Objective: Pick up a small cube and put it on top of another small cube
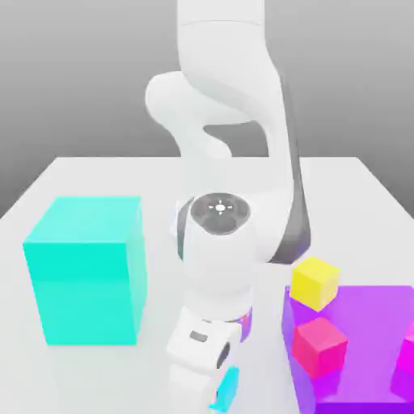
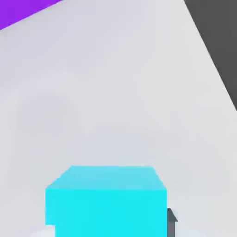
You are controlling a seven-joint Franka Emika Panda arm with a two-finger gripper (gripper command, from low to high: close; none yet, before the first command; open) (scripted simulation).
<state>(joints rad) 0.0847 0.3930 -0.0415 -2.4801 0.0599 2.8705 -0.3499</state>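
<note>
The small cyan cube lies on the white table near its front edge, directly under my hand. In the hand view the same cube sits between my fingers, with one dark fingertip pressed against its side. My gripper is shut on it, and the cube still rests on the table. The small yellow cube stands to the exterior view's right, at the far corner of the purple block, apart from my hand.
A large cyan block stands on the exterior view's left. A wide purple block on the right carries a small pink-red cube, with a magenta piece at the picture's edge. My arm rises over the table's middle.
</note>
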